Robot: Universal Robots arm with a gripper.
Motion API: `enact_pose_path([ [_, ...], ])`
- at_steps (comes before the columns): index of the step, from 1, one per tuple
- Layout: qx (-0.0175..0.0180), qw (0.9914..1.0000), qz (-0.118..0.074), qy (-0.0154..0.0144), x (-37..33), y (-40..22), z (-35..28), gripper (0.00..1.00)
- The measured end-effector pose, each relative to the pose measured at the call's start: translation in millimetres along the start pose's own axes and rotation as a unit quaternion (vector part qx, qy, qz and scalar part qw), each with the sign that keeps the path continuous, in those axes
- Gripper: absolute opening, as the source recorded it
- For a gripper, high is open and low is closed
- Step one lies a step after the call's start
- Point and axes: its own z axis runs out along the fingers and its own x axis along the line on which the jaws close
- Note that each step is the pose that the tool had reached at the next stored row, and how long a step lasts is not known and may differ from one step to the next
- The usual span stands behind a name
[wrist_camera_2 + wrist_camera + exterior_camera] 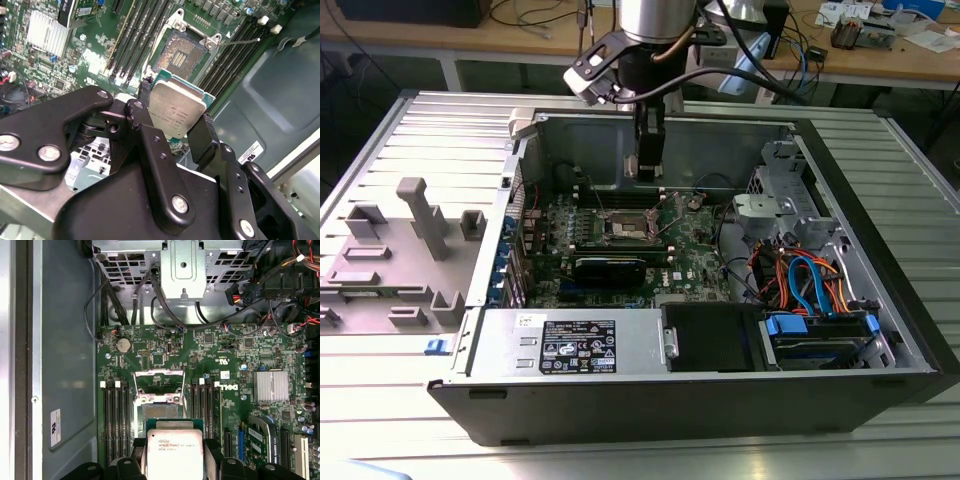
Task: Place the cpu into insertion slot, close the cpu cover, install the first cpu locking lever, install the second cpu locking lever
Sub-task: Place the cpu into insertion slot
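My gripper (pixel 175 112) is shut on the cpu (pixel 176 107), a flat square chip with a silvery top, pinched by two opposite edges between black fingers (pixel 213 452). In the first wrist view the cpu (pixel 174 450) hangs above the green board, just off the insertion slot (pixel 160 412). The slot is a dark square socket with a silver rim (pixel 181 55) and lies bare. The cpu cover (pixel 159 382) is swung open at the slot's far side. A thin locking lever (pixel 240 41) sticks out beside the slot. In the exterior view the gripper (pixel 646 172) hovers above the slot (pixel 628 228).
Long black memory slots (pixel 115 420) flank the socket on both sides. A black graphics card (pixel 610 268) and a silver heatsink (pixel 272 386) sit nearby. Case walls (pixel 670 135), a drive cage with coloured cables (pixel 810 280) and the power supply (pixel 570 345) hem the board in.
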Motion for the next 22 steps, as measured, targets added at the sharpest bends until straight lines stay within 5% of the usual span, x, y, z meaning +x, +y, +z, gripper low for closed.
enact_pose_path([
  [3,-0.0004,0.99984,-0.018,0.0002,0.2,0.0,0.3,0.55],
  [22,-0.0004,0.99983,-0.018,0.0004,0.3,-1.5,3.4,0.55],
])
